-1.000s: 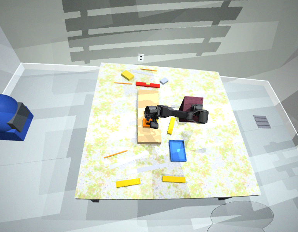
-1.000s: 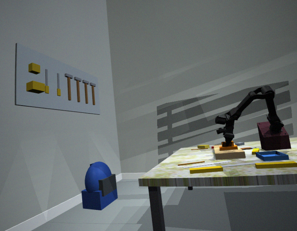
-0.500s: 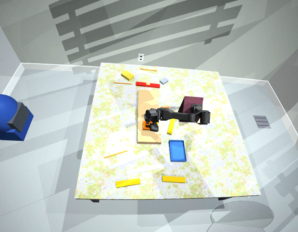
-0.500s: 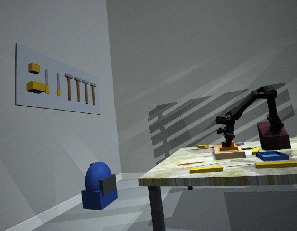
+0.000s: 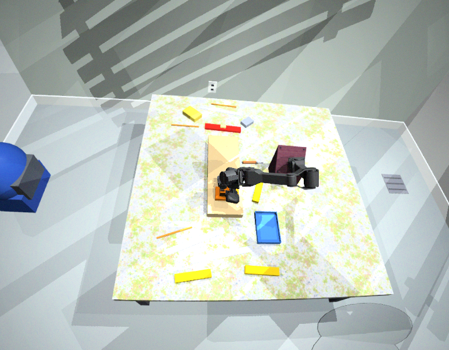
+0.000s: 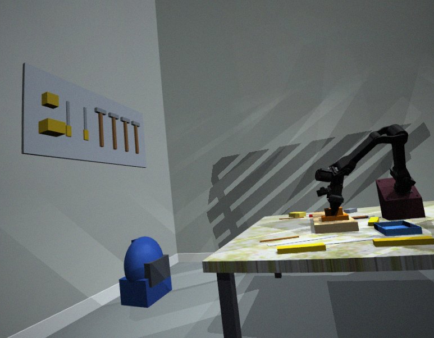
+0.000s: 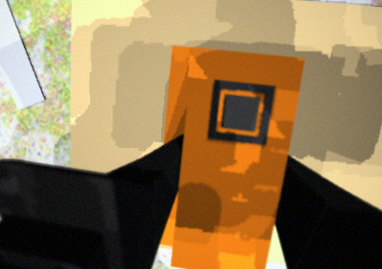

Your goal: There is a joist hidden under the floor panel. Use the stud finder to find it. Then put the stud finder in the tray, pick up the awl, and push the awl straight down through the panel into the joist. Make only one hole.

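The orange stud finder (image 5: pixel 218 193) (image 6: pixel 326 218) (image 7: pixel 240 163) lies on the light wood floor panel (image 5: pixel 222 150) (image 6: pixel 337 228) (image 7: pixel 110 19), near the panel's front end in the top view. Its square indicator (image 7: pixel 241 112) is dark grey, unlit. My gripper (image 6: pixel 334 211) (image 7: pixel 225 147) is shut on the stud finder's raised grip, a finger on either side. The awl (image 5: pixel 249 162) (image 6: pixel 359 217) lies on the table right of the panel, its orange handle toward it. The blue tray (image 5: pixel 268 227) (image 6: pixel 404 231) is empty, right of the panel's front end. The joist is hidden.
A yellow bar (image 5: pixel 257 192) (image 6: pixel 373 220) lies between panel and tray. A maroon block (image 5: pixel 287 153) (image 6: pixel 402 207) stands under the arm's base. A red level (image 5: pixel 222 128) lies behind the panel. Two yellow bars (image 5: pixel 193 275) (image 5: pixel 262 270) and a pencil (image 5: pixel 173 232) lie toward the front.
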